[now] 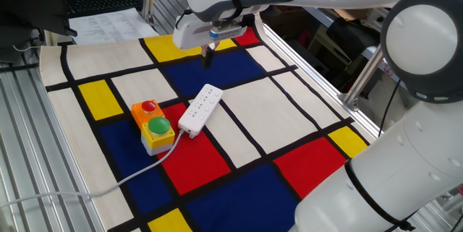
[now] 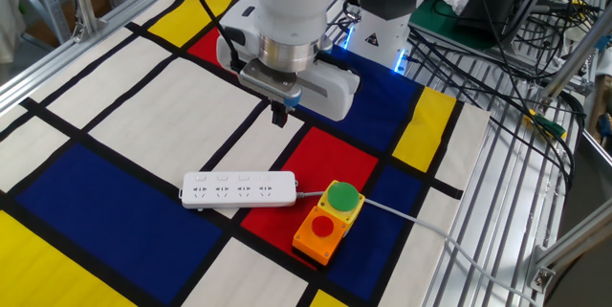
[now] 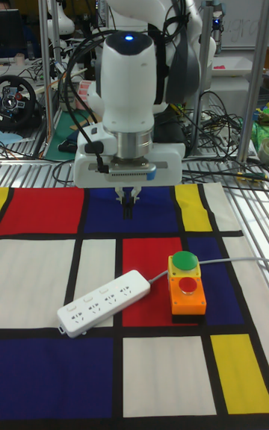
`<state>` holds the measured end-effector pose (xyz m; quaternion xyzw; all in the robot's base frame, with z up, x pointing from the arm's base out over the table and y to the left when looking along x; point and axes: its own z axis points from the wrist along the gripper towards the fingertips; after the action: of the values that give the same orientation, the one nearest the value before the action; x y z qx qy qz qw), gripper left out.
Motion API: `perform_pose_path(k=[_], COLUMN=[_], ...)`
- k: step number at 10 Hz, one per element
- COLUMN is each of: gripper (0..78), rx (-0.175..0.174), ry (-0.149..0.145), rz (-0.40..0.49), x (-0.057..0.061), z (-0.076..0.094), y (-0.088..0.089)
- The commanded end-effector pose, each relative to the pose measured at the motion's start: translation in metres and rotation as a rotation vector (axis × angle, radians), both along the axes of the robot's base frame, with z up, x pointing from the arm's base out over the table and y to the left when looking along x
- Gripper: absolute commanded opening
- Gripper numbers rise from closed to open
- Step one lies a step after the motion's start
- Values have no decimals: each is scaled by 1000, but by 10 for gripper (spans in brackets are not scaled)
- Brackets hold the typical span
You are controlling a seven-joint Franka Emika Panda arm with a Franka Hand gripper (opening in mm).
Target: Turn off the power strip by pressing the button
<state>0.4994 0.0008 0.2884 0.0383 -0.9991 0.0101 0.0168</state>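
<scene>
The gripper (image 3: 128,213) hangs above the mat (image 2: 115,106), fingertips pressed together, holding nothing. The strip (image 3: 104,301) lies flat at its 7 o'clock in the tall view, well apart (its switch is too small to make out). A yellow box (image 3: 187,294) sits just beside the strip's cable end.

Gripper (image 1: 208,57) hangs above mat; power strip (image 1: 200,108) apart.
</scene>
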Motion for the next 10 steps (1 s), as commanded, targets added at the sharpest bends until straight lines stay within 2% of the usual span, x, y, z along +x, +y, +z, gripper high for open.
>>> perform_pose_path(k=[1,7,9,10], gripper=[0,0,0,0], rx=[12,17,-9,-17], ry=[-5,-5,25,30], rz=[-4,-21,-43,-44], x=[5,9,9,9], z=[-5,-23,-24,-24], y=[-2,-8,-8,-8])
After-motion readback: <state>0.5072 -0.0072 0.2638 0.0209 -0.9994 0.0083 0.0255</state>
